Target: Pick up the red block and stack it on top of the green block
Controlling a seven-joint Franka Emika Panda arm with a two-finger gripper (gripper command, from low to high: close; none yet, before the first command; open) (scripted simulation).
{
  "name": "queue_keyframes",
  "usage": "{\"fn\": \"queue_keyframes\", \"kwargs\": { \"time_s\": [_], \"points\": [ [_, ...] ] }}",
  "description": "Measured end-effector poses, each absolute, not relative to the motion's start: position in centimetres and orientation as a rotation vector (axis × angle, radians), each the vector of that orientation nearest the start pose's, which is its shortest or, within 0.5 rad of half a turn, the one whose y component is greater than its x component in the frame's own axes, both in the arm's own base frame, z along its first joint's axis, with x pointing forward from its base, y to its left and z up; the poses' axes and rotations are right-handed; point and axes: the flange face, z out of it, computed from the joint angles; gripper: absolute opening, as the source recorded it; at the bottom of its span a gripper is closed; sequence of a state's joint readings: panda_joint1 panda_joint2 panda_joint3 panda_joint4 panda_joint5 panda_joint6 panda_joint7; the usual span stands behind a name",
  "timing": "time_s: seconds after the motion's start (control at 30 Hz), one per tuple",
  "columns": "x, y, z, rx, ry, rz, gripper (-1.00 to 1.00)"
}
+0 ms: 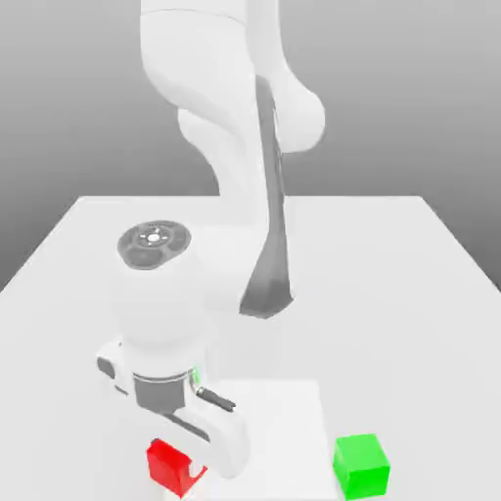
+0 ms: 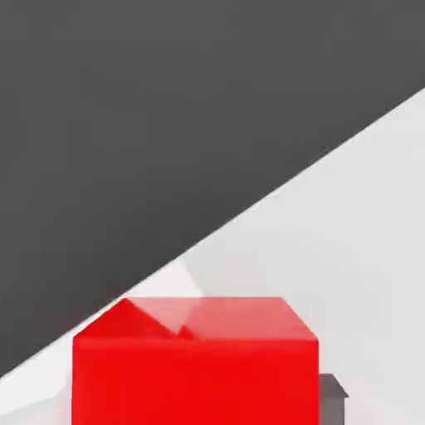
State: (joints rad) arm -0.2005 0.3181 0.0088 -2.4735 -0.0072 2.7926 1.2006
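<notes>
So far we have the pincer (image 1: 186, 470) down at the red block (image 1: 169, 462), though we cannot tell whether it grips, and the block sits well apart from the green block (image 1: 360, 464) on the tabletop (image 1: 391, 264), leaving lift and stacking undone.

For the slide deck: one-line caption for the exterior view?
Panda arm's pincer lowered at the red block; green block sits apart on the white table.

The red block (image 1: 171, 462) looks like smooth, slightly glossy plastic, its top face catching pale reflections in the hand view (image 2: 195, 365). The green block (image 1: 361, 465) has the same smooth, evenly coloured finish. The worktop (image 1: 391, 284) is matt white, without texture. The arm (image 1: 230, 127) wears smooth white shells with dark grey matt joints.
</notes>
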Motion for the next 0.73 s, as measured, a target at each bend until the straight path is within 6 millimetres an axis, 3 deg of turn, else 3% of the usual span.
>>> {"fn": "queue_keyframes", "kwargs": {
  "time_s": [0.1,0.13,0.3,0.43,0.5,0.6,0.63,0.73],
  "points": [
    [46.6,-8.7,20.3,-2.427,1.994,-0.001,-1.0],
    [46.8,-7.4,20.9,-2.48,1.927,0.0,-1.0],
    [47.7,2.2,22.8,-2.798,1.424,0.001,-1.0],
    [47.0,10.3,24.2,-2.99,0.959,0.001,-1.0],
    [46.6,12.6,23.3,-3.03,0.826,0.0,-1.0],
    [46.5,13.2,19.7,-3.042,0.786,-0.001,-1.0],
    [46.4,13.3,18.7,-3.042,0.783,0.0,1.0],
    [46.4,13.3,18.7,-3.042,0.783,0.0,1.0]
  ]
}}
